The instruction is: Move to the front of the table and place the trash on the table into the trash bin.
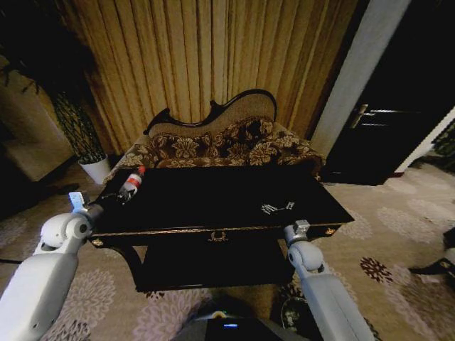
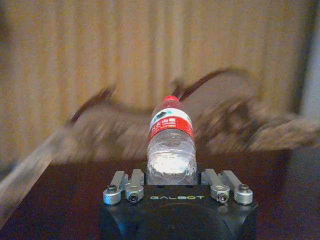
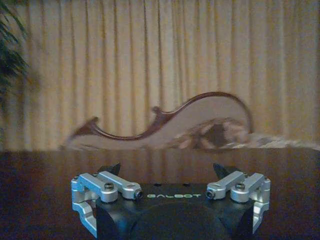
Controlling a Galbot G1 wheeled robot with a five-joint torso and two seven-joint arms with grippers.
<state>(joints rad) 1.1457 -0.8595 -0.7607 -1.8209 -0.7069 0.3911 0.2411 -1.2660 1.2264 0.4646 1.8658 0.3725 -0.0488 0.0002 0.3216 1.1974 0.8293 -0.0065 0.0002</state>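
The robot stands at the front edge of the desk (image 1: 213, 231), so the approach step appears complete.

Right hand (image 1: 299, 229): held at the near right edge of the desk, fingers spread apart, holding nothing. In the right wrist view both fingers (image 3: 107, 172) stand wide over the dark top.

Left hand (image 1: 108, 201): reaches over the near left corner of the desk and grips the bottle (image 1: 131, 184). In the left wrist view the bottle (image 2: 171, 145) stands upright between the finger linkages, red cap uppermost. The fingers are clamped on it.

The small pale shapes over the right part of the desk top are the right hand's own fingers.

Behind the desk stands the floral sofa (image 1: 220, 145), with a white plant pot (image 1: 96, 169) to its left and curtains (image 1: 206, 57) at the rear.

Progress, as a judgement: early. No item is binned; bottle pickup is in hand.
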